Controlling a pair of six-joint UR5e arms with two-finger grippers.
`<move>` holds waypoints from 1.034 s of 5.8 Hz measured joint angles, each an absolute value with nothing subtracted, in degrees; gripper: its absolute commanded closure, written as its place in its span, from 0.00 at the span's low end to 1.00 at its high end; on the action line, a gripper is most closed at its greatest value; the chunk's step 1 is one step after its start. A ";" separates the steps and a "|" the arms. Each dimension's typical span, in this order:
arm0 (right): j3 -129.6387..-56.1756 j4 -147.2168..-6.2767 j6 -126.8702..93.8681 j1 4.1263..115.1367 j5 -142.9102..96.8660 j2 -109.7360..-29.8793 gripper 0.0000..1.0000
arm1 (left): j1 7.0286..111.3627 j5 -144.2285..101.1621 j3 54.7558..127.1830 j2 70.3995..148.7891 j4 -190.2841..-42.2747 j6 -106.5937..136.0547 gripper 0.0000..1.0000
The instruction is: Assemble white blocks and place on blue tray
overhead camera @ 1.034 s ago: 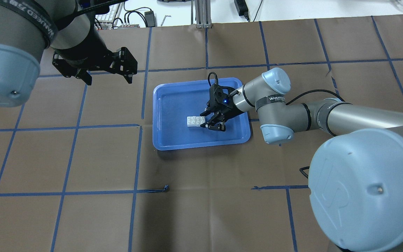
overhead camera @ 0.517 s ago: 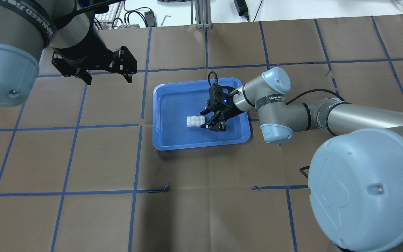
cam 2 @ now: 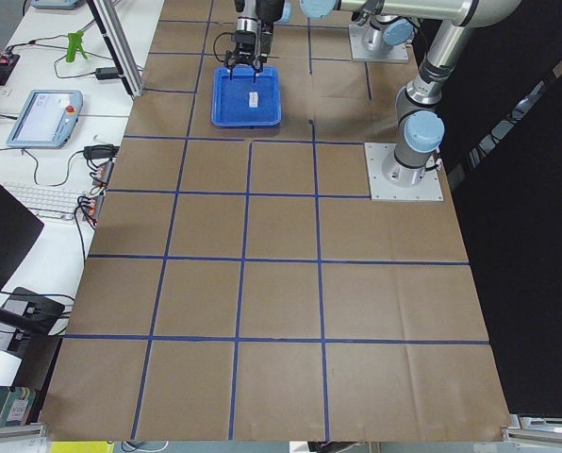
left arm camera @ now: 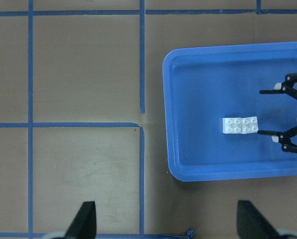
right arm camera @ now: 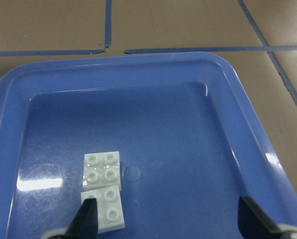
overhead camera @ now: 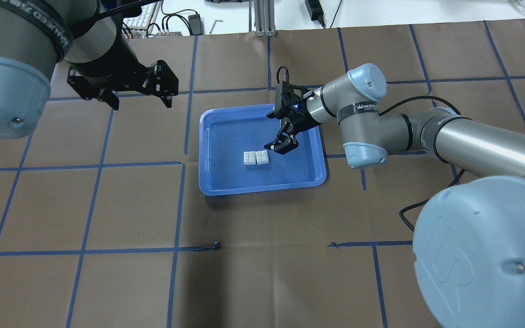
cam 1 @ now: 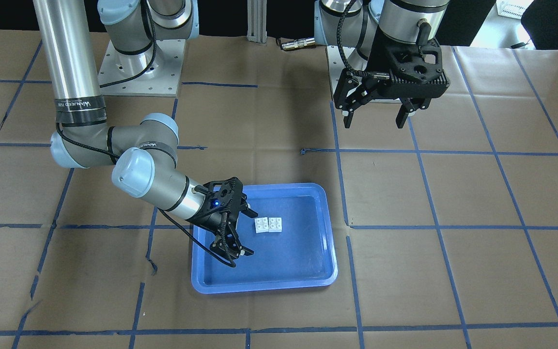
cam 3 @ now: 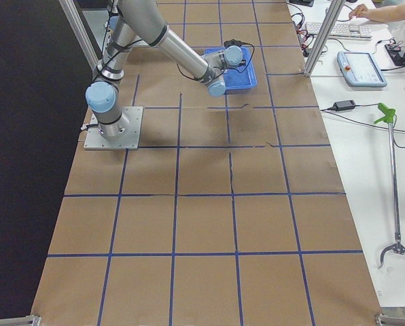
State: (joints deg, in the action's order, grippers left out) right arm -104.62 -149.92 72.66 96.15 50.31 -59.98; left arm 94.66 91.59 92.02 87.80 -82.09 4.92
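Note:
Two white blocks point(overhead camera: 255, 157) lie side by side and touching on the floor of the blue tray point(overhead camera: 262, 187). They also show in the front view point(cam 1: 268, 225), the left wrist view point(left arm camera: 240, 125) and the right wrist view point(right arm camera: 103, 184). My right gripper point(overhead camera: 275, 132) is open and empty, above the tray to the right of the blocks and apart from them; its fingers point(right arm camera: 83, 221) frame the right wrist view. My left gripper point(overhead camera: 142, 105) is open and empty, high above the table to the left of the tray point(left arm camera: 166, 124).
Brown paper with a grid of blue tape lines point(overhead camera: 180, 205) covers the table. A loose curl of tape point(overhead camera: 217, 244) lies in front of the tray. Cables and a keyboard point(overhead camera: 139, 23) sit beyond the far table edge. Both arm bases point(cam 1: 138, 68) stand at the robot's side.
My right gripper has drawn back from the blocks, toward the tray's far right edge, now open. The blocks have stayed in place. The left arm has not moved.

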 measured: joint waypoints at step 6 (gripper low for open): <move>-95.50 -111.01 38.78 95.55 82.10 -78.45 0.00 | 94.66 91.58 92.02 87.81 -82.09 4.92 0.01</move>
State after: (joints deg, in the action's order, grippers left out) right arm -95.50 -111.01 38.78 95.55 82.10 -78.45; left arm 94.66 91.58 92.02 87.81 -82.09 4.92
